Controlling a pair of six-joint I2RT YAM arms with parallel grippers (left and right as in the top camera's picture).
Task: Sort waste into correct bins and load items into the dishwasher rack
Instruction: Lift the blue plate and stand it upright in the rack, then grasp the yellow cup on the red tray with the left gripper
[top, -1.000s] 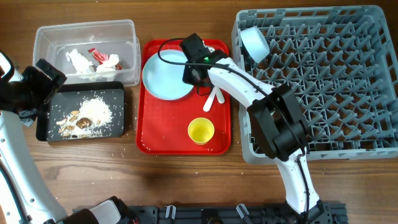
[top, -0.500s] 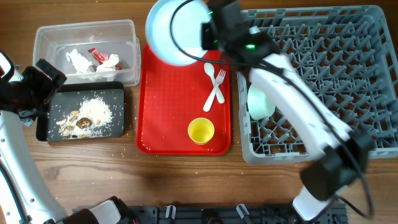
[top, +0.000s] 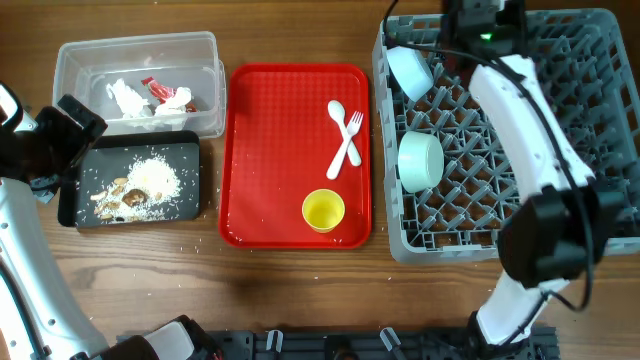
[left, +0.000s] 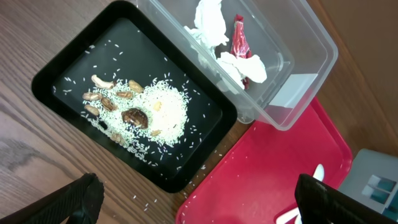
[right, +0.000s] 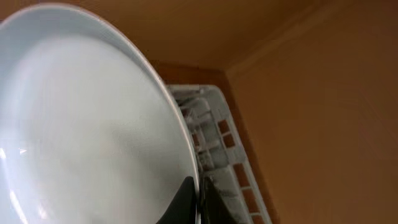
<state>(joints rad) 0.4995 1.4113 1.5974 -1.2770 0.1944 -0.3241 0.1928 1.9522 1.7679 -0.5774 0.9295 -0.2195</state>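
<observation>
My right gripper is shut on the rim of the pale blue plate, held on edge over the far side of the grey dishwasher rack; overhead, the plate is out of view. Two blue-green bowls sit in the rack's left part. The yellow cup, white spoon and fork lie on the red tray. Wrappers lie in the clear tub. Food scraps lie in the black tray. My left gripper is open and empty, above the black tray's far left corner.
The left arm stands at the table's left edge beside the black tray. The right arm stretches across the rack from the front. Loose rice grains dot the wood by the black tray.
The right gripper lifted the plate off the red tray and swung it right and back, over the rack's far edge. The left arm has not moved.
</observation>
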